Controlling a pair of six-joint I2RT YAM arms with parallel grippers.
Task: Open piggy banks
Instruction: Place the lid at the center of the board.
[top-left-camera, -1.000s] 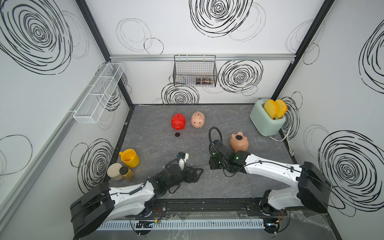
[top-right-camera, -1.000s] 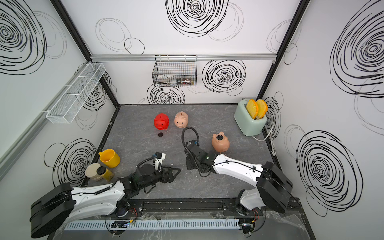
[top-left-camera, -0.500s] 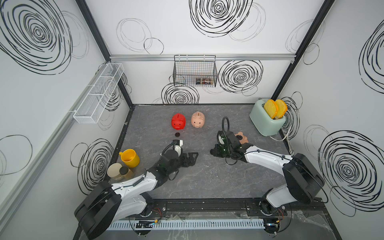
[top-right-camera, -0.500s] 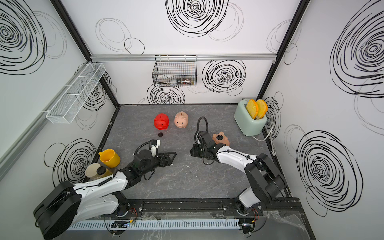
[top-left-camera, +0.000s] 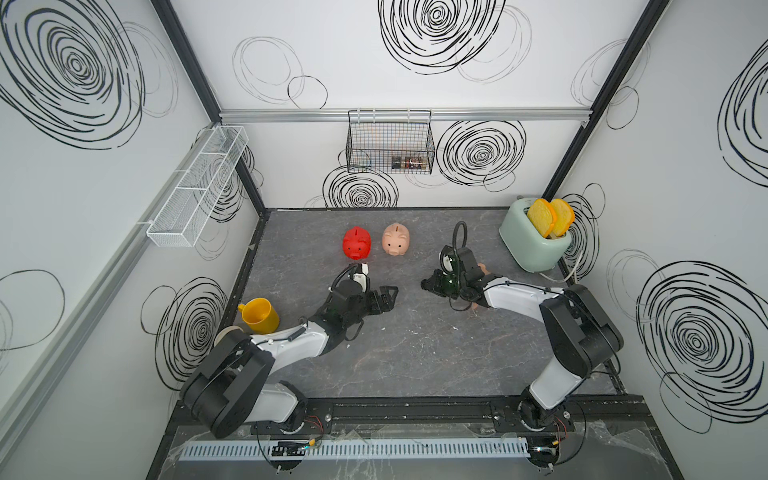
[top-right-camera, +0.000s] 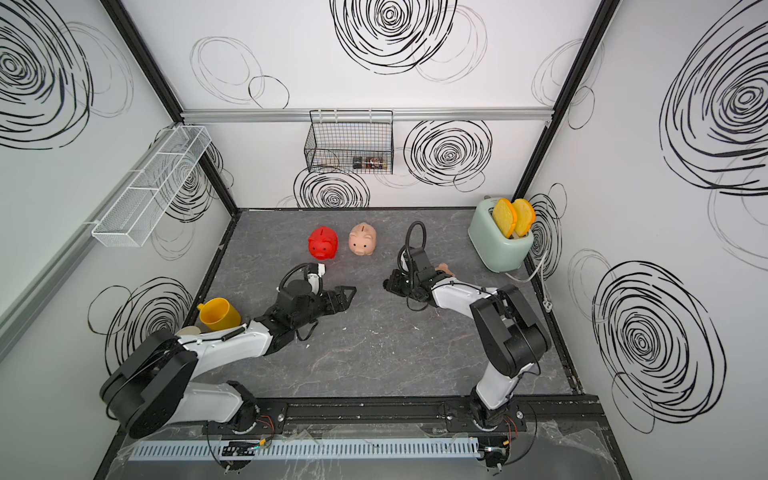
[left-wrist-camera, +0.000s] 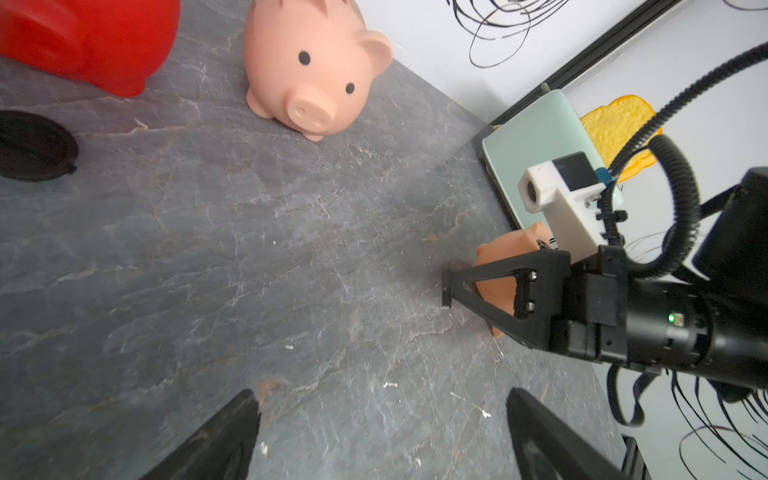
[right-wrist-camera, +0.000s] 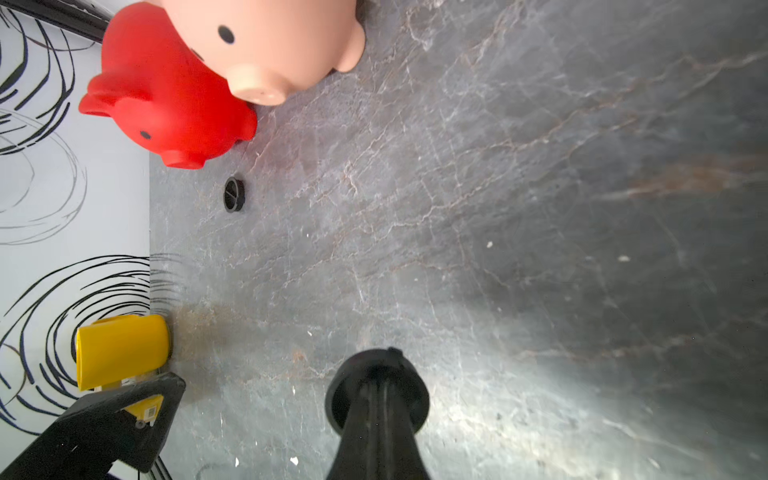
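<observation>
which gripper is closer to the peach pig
Right. The peach pig is just behind the right gripper, partly hidden under its wrist; that gripper pinches a black plug. The left gripper, open, is farther off across the table.

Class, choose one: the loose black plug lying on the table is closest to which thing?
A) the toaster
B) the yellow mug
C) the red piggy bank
C: the loose black plug lies right beside the red piggy bank.
</observation>
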